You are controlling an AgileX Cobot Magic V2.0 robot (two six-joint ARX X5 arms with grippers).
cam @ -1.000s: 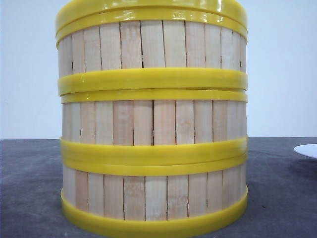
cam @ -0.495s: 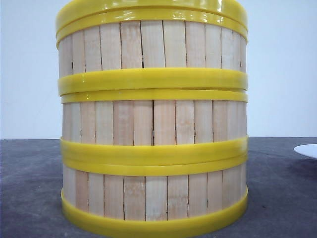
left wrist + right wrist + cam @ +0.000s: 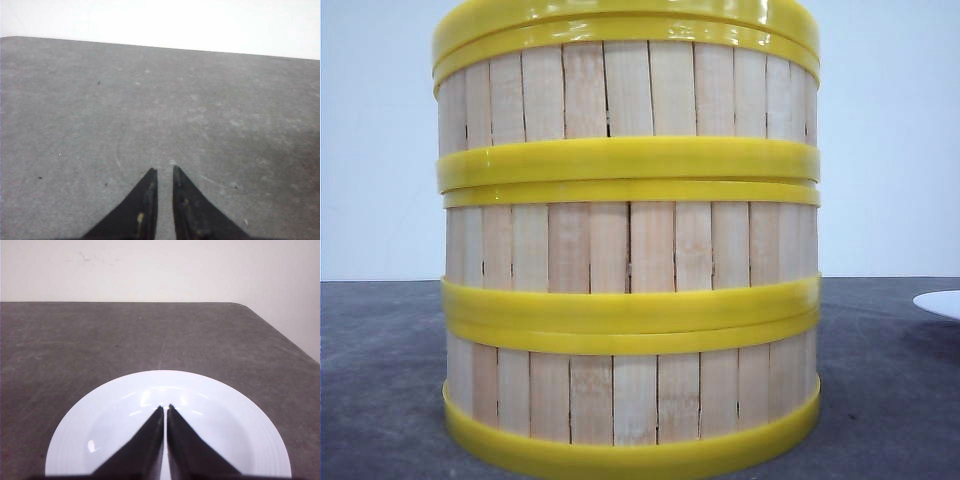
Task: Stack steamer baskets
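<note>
Three steamer baskets stand stacked in one straight column on the dark table, filling the front view: the bottom basket, the middle basket and the top basket. Their yellow rims meet evenly. Neither arm shows in the front view, and no basket shows in either wrist view. My left gripper hangs low over bare grey table, its fingers nearly together with only a thin slit and nothing between them. My right gripper is shut and empty above a white plate.
The white plate lies under the right gripper, and its edge shows at the far right of the front view, apart from the stack. The table's far edge and a rounded corner meet a pale wall.
</note>
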